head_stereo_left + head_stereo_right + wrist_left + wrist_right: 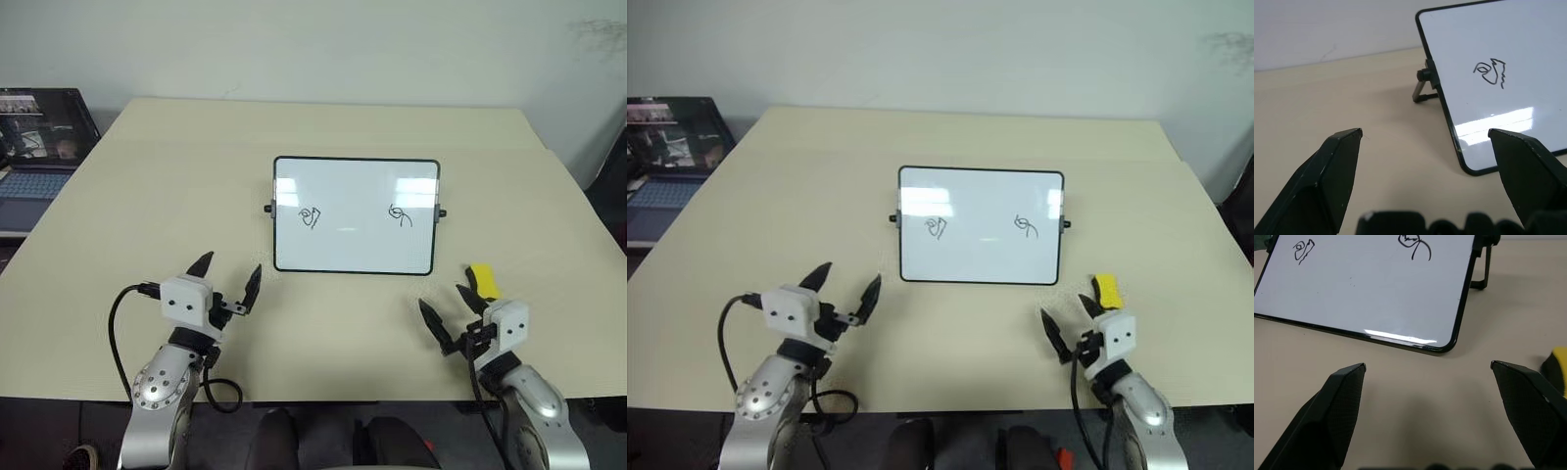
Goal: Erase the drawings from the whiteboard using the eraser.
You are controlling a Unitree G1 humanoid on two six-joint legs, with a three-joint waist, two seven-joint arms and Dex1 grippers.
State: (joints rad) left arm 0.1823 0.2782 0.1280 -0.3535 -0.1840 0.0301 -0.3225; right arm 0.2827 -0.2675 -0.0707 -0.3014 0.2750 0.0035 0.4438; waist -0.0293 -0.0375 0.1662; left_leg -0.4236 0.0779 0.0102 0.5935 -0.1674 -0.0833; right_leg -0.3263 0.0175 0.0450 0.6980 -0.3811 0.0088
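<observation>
Left eye view shows you the whiteboard (356,215) standing on its props at the table (147,176) centre, both drawings (311,217) not yet wiped. The eraser (481,281) lies at 5 o'clock from the board, just beyond the right gripper (452,311), whose jaws are spread wide and empty. The left gripper (226,278) is also spread and empty. Your risk: hard wiping may tip the propped board backward. A laptop (39,147) sits at 10 o'clock, well apart; nothing blocks the eraser.

Office: table (147,196), laptop (34,147)
</observation>
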